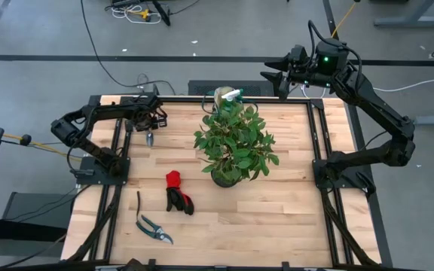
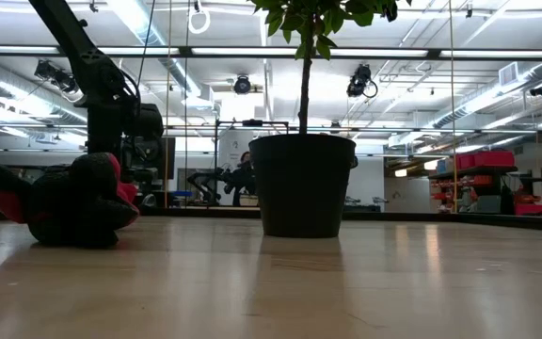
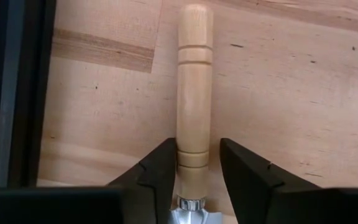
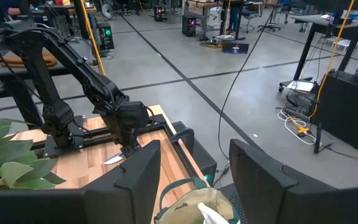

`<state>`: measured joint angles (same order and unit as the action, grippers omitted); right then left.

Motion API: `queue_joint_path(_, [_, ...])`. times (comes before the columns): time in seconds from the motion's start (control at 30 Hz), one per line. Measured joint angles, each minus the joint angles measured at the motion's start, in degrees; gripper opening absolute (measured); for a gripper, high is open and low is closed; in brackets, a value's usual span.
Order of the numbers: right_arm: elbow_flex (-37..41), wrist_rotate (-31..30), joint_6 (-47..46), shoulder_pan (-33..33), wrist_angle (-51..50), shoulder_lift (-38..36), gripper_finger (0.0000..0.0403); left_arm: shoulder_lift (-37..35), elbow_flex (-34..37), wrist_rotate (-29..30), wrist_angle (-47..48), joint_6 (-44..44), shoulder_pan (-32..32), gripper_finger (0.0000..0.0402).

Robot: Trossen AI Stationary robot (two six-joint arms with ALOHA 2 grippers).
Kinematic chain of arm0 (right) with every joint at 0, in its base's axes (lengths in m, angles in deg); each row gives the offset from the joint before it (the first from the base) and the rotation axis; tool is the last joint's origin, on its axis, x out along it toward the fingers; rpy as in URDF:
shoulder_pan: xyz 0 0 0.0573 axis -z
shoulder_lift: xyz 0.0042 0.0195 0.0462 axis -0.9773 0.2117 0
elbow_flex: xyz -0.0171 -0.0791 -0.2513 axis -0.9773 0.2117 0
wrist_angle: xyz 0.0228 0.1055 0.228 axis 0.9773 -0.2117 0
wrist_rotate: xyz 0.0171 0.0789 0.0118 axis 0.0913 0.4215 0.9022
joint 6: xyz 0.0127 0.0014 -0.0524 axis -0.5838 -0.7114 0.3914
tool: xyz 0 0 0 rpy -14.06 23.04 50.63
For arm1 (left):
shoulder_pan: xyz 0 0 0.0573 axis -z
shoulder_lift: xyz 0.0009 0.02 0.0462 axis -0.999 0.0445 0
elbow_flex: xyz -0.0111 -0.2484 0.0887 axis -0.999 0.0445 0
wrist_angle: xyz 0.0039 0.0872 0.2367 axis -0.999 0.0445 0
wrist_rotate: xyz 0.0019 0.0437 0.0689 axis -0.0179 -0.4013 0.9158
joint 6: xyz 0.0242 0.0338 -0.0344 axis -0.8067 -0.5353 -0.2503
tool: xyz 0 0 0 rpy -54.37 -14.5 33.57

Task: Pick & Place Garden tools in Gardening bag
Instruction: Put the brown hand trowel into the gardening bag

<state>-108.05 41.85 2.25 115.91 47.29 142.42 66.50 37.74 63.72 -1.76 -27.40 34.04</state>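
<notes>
A trowel with a pale wooden handle [image 3: 194, 87] lies flat on the table near its far left; its metal blade [image 1: 150, 139] shows below my left gripper [image 1: 151, 126]. That gripper [image 3: 197, 155] points down, its fingers open on either side of the handle. My right gripper [image 4: 194, 152] hangs open and empty, high over the far edge, by the tan gardening bag [image 1: 223, 96]. A green spray bottle [image 1: 233, 94] sticks out of the bag. Red-and-black gloves [image 1: 177, 192] and pruning shears [image 1: 155, 228] lie on the table. My left gripper comes from above, its fingers across the trowel's handle near the metal collar [image 3: 193, 163]. One finger [image 3: 160, 168] stands right at the handle's side; whether it touches, I cannot tell. The other finger [image 3: 241, 168] stands a small gap off. The trowel lies flat on the table.
A leafy potted plant [image 1: 236, 143] stands mid-table; its dark pot [image 2: 302, 184] fills the middle of the low view, with the gloves [image 2: 69, 202] to its left. A thin dark tool [image 1: 138, 202] lies beside the gloves. Black frame rails [image 1: 115, 158] run along both table sides.
</notes>
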Motion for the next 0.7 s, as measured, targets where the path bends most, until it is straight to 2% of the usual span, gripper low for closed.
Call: queue_joint_path(0.7, [0.00,0.00,0.02,0.01,0.00,0.00,0.0194,0.00,0.02,0.00,0.11,-0.04,0.00,0.0088])
